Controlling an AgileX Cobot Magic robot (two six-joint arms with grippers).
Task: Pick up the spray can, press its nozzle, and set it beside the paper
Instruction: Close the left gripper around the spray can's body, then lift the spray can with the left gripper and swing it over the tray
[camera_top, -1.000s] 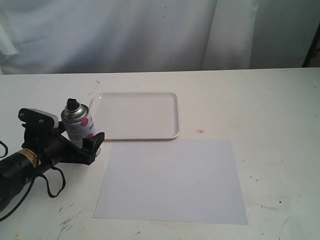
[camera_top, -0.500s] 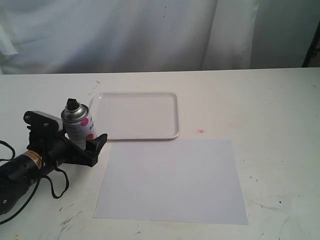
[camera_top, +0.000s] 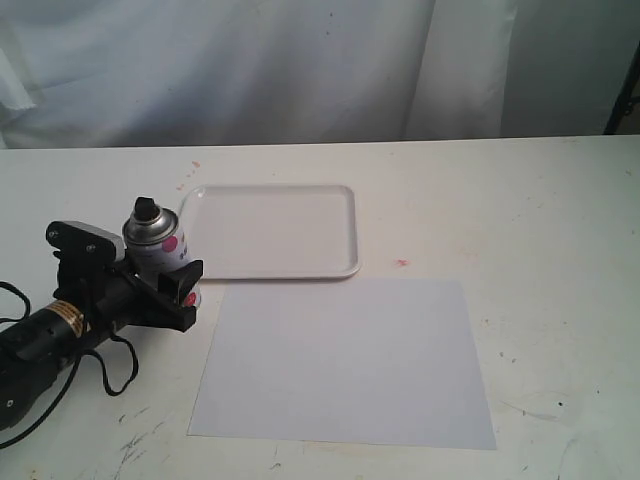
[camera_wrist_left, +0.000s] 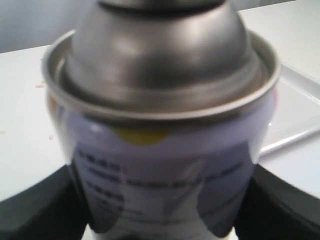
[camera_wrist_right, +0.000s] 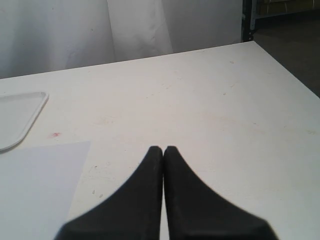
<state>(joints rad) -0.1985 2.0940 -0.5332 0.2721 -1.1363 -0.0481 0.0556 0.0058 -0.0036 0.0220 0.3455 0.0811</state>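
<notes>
The spray can (camera_top: 158, 243) stands upright on the table just left of the white tray, its black nozzle (camera_top: 145, 208) on top. My left gripper (camera_top: 170, 276) reaches in from the left, its black fingers (camera_wrist_left: 35, 210) pressed against both sides of the can (camera_wrist_left: 160, 150), shut on the lower body. The silver shoulder fills the left wrist view, where the nozzle is cut off. The paper (camera_top: 345, 360) lies flat to the can's right and nearer the front. My right gripper (camera_wrist_right: 163, 150) is shut and empty above bare table, out of the exterior view.
The white rimmed tray (camera_top: 350, 230) sits empty behind the paper, its corner close to the can. A black cable (camera_top: 110, 365) loops on the table beside the left arm. The paper's edge (camera_wrist_right: 35, 185) and tray corner (camera_wrist_right: 15, 117) show in the right wrist view.
The left gripper's near finger has closed in from beside the can onto its body. The can has stayed in place.
</notes>
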